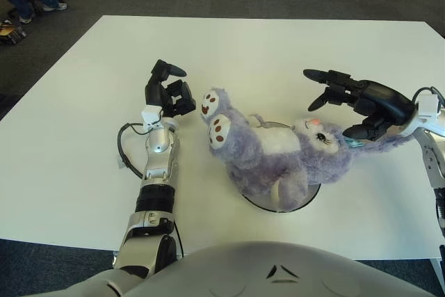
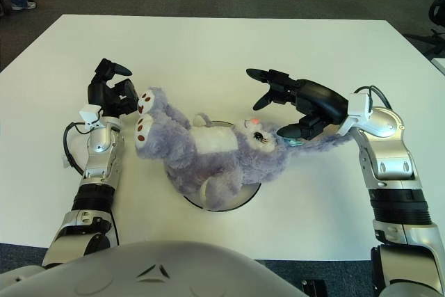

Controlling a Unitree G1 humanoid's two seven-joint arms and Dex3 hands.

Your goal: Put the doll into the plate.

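The right hand [image 2: 295,106] hung above the white table [image 1: 292,53], its dark fingers [image 2: 268,76] spread wide and holding nothing, the palm turned toward the doll's head. Just below and to the left of that hand lay the doll [image 1: 278,158], a fluffy purple plush animal on its back, its head nearest the right hand and its long ear trailing out beneath the hand toward the wrist; whether the thumb touched the ear could not be told. The doll's white belly faced up, and its two feet with brown pads pointed away from the right hand, toward the left hand. Under the doll's body, on the side of the right hand nearer the robot, sat the plate [image 1: 309,196], a round clear dish of which only the near rim and a short stretch of the far rim showed; the doll's trunk and one arm lay over it, while the head and legs stuck out past its edges. The left hand [image 1: 169,92] showed just beside the doll's feet, on the far side of the doll from the right hand, its fingers curled in with nothing between them, and a black cable [image 1: 125,145] looped beside its forearm.
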